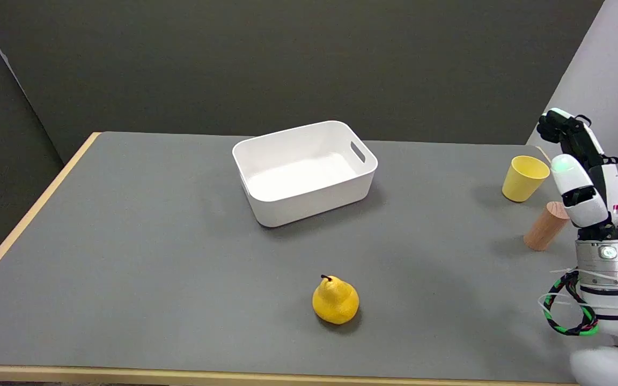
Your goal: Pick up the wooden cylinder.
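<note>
— Where is the wooden cylinder (pixel 546 225) on the grey worktop (pixel 153 257)?

— Near the right edge, standing upright, just in front of an upright yellow cup (pixel 524 178). Its upper right side is hidden behind the robot's right hand (pixel 580 171).

— Does the hand have hold of it?

— No. The hand stands upright just beside the cylinder and overlaps it from this angle. The fingers point up and away from the camera, clear of the wood, so how far apart they are cannot be made out.

— Anything else cut off?

— The right arm's lower part runs out of the picture at the bottom right corner, with green-and-black cable looped at the wrist. A white bin (pixel 304 170) sits mid-worktop near the far side, and a yellow pear (pixel 335 300) nearer the front edge, both in full view.
</note>
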Motion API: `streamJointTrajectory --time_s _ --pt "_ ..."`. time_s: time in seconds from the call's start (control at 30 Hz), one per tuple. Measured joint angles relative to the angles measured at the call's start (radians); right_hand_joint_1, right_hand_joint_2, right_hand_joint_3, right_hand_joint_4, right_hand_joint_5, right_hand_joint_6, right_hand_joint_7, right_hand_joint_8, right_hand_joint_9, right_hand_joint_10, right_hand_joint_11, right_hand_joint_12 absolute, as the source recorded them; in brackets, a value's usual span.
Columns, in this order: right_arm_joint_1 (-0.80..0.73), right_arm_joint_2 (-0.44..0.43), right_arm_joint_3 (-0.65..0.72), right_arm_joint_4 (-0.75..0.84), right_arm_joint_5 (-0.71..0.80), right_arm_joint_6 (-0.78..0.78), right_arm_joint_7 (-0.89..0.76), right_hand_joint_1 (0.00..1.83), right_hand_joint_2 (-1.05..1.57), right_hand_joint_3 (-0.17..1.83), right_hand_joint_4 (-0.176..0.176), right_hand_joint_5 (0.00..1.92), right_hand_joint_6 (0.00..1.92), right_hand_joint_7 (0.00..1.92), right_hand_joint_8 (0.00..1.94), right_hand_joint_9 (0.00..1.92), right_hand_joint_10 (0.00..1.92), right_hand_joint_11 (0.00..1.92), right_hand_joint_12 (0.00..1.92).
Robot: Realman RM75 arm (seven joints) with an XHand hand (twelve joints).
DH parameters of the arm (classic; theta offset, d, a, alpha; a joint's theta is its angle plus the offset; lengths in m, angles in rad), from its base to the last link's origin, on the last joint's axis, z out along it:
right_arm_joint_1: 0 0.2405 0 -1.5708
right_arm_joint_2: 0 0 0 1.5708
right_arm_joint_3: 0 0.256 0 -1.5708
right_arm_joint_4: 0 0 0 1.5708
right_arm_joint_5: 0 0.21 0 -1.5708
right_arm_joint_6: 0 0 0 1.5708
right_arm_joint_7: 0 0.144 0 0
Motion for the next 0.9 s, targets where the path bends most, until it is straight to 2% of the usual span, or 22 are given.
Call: streamJointTrajectory --time_s 0.9 --pt "-0.013 -0.008 0.002 0.042 0.030 0.003 -0.002 0.30 0.74 0.95 -0.105 0.25 0.50 0.31 0.45 0.21 0.80 0.03 1.19"
